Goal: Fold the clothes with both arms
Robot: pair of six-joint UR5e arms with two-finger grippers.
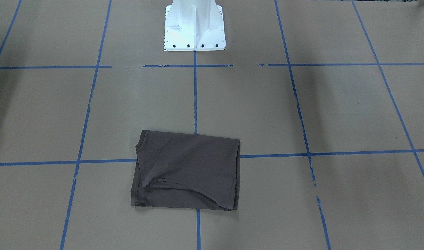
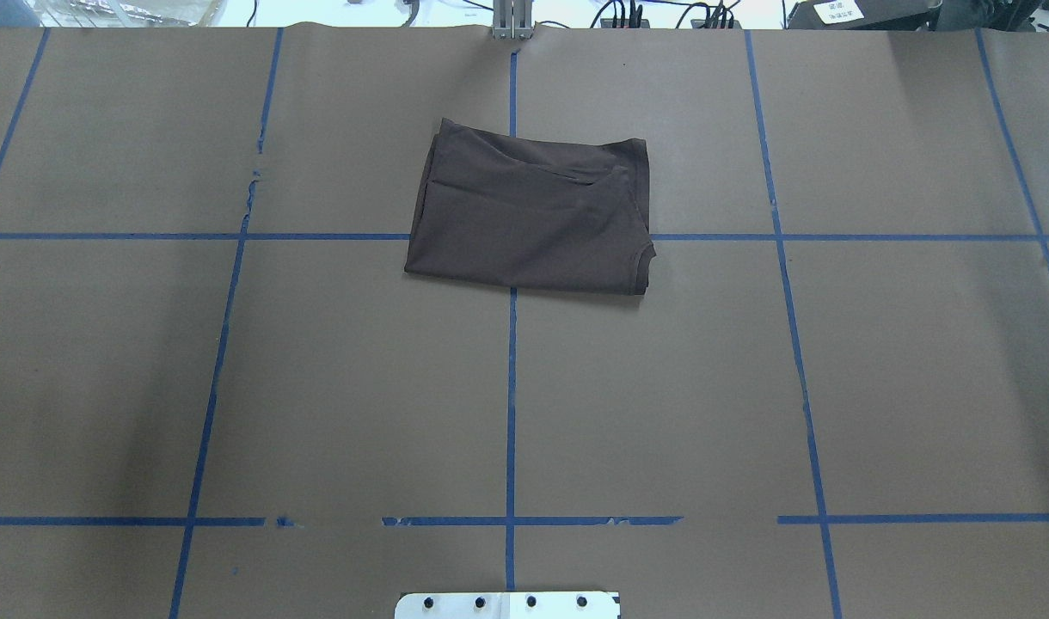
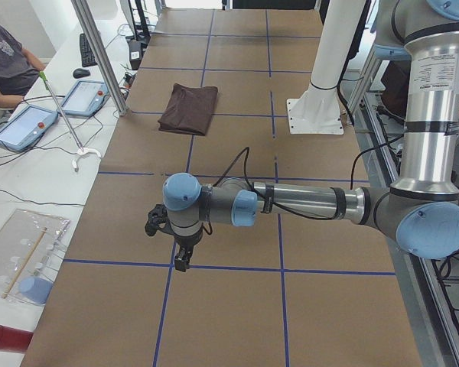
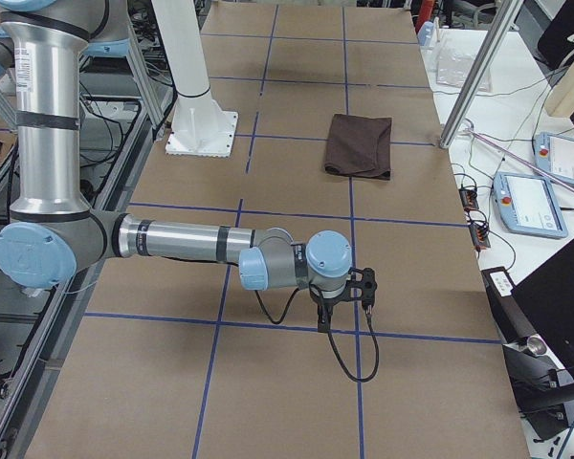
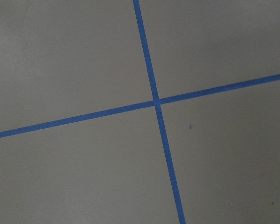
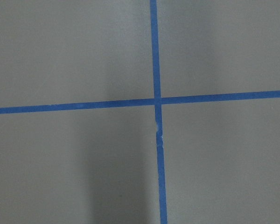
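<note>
Left gripper (image 3: 182,258) and right gripper (image 4: 323,318) hang clear; open or closed, can't tell.
Shirt (image 1: 187,170) lies folded, lower centre; I'd only flatten its loose flap.

Nothing can be read. Black print on the silver upper tube of the left arm (image 3: 434,76) is too small. So are a white label (image 2: 838,10) beyond the worktop (image 2: 920,344) and the pale emblem on the right arm (image 4: 172,239).

Blue tape lines (image 2: 511,387) cross the brown bench (image 2: 361,387). Beyond its far edge lie two pendants (image 3: 24,127), beside an operator (image 3: 4,65).
</note>
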